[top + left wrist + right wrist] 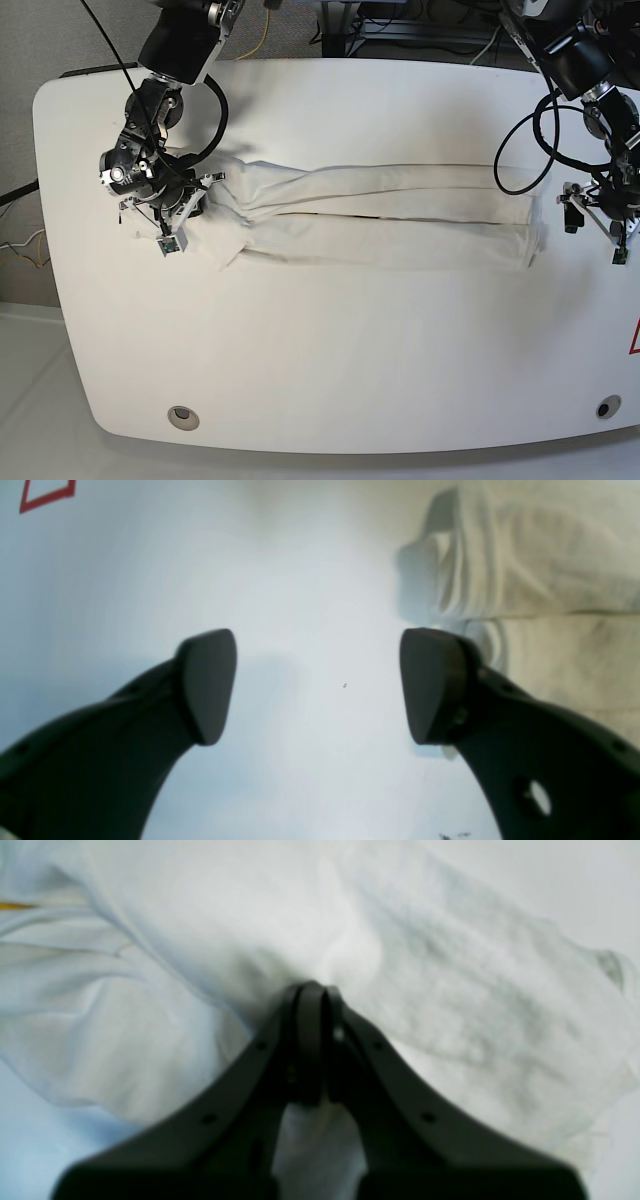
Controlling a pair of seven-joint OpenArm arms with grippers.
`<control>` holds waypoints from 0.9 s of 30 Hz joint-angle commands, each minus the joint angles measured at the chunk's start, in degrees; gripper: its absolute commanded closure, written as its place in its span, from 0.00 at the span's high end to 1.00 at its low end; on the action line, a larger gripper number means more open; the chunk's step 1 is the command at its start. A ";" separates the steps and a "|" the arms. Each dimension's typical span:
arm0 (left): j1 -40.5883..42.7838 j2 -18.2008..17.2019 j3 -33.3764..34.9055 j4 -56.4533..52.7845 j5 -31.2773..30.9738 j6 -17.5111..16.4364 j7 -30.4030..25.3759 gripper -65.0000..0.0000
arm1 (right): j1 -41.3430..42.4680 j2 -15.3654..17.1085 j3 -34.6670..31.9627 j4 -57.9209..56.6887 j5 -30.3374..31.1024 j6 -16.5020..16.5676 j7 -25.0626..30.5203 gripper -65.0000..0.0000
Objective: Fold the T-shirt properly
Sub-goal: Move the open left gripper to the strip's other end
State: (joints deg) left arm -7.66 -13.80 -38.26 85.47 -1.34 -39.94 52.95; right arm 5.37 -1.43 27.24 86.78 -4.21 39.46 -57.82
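The white T-shirt (400, 215) lies as a long narrow strip across the table, folded lengthwise, its print hidden. At the strip's left end in the base view my right gripper (190, 200) is shut on bunched cloth. The right wrist view shows that gripper (322, 995) with its jaws pinched together on the T-shirt (450, 990), and cloth also shows between the fingers lower down. My left gripper (592, 215) hangs just past the strip's right end. In the left wrist view this gripper (320, 685) is open over bare table, holding nothing, and the T-shirt (550, 580) lies just behind its right finger.
The white table (320, 340) has a round hole near each front corner, one at the left (182, 416) and one at the right (600, 407). A red tape mark (634, 340) sits at the right edge; it also shows in the left wrist view (47, 495). Cables hang from both arms.
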 commanded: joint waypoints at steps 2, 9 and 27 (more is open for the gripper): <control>-1.26 -1.01 -0.38 0.73 -0.37 -0.06 1.34 0.74 | -0.75 -0.28 -0.30 -1.20 -2.17 0.54 -4.38 0.00; -2.49 -0.48 -0.38 -2.00 -0.37 -0.06 3.27 0.74 | -0.84 -0.19 -0.30 -1.20 -2.17 0.54 -4.38 0.00; -5.22 2.86 -1.43 -2.70 -0.55 -0.06 9.60 0.74 | -1.72 -0.11 -0.39 -1.20 -2.17 0.54 -4.46 0.00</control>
State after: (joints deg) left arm -10.98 -10.04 -39.62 81.60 -1.32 -39.94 60.99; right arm 5.02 -1.23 27.24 86.65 -4.01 39.42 -57.41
